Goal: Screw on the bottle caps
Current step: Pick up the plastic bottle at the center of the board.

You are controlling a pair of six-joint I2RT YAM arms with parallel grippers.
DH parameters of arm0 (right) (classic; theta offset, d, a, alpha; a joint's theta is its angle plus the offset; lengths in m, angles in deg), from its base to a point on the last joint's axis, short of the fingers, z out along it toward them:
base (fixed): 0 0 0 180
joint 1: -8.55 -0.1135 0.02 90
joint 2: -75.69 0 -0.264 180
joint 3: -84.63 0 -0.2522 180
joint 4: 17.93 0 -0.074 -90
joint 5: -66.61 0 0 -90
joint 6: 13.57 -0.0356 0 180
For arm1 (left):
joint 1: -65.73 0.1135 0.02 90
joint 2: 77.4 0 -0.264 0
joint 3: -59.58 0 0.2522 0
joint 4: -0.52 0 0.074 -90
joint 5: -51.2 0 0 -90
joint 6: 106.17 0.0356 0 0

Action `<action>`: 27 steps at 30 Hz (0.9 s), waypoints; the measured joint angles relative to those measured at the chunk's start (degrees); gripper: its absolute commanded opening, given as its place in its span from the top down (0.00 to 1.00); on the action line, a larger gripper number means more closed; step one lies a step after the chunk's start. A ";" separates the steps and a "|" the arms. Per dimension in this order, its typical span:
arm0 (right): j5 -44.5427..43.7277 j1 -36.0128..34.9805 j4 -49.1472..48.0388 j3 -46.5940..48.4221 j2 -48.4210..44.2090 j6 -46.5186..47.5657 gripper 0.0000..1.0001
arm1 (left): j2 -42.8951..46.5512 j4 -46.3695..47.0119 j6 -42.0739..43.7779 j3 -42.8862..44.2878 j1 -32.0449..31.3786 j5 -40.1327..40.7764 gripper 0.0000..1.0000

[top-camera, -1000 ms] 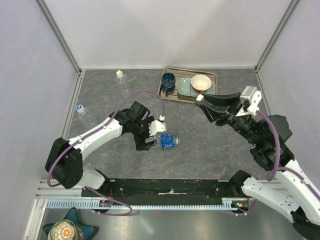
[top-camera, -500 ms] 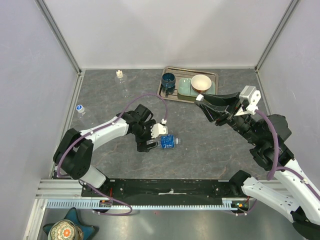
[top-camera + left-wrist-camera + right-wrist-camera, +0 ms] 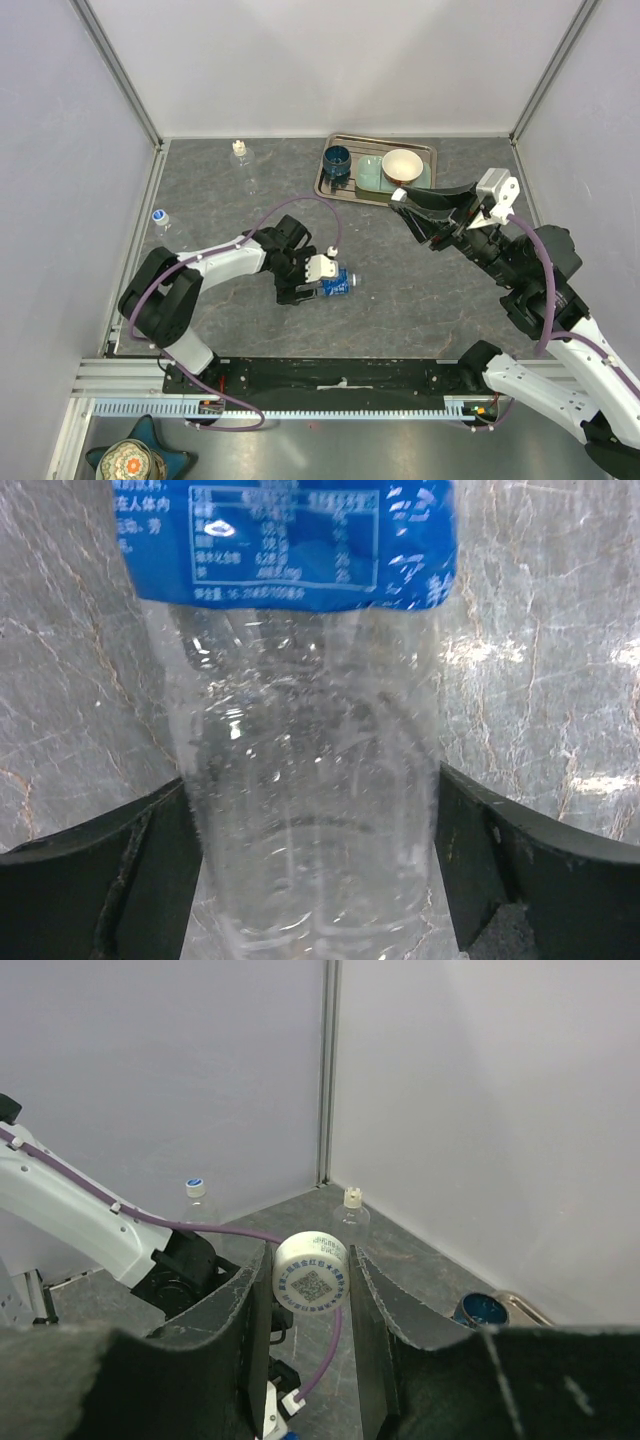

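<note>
Lying sideways at the middle of the surface (image 3: 420, 300), the bottle (image 3: 337, 283) is flanked by the left jaws, wide apart, while a cap (image 3: 311, 1275) is clamped in the raised right jaws; closing on and uprighting the bottle is judged needed next.

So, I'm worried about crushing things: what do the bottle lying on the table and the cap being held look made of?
Bottle: thin clear plastic with a glossy finish, judging by its see-through wall and bright glints. Its blue label looks like printed film. Cap: opaque white plastic, apparently matte, with a code printed on its flat face. How stiff it is can't be seen.
</note>
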 measured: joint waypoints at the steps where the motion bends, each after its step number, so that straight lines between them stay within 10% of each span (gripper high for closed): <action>1: 0.00 0.00 0.37 0.04 0.02 -0.09 0.78 | 0.00 0.74 0.11 -0.28 -0.35 0.44 0.22; 13: -0.07 0.00 4.76 3.87 1.55 -2.51 0.78 | 6.80 -3.65 -3.67 1.95 -2.95 5.77 0.51; 27: 10.16 0.00 25.16 29.22 13.46 -2.47 0.77 | 32.30 -29.03 -14.80 35.06 -2.91 3.89 0.85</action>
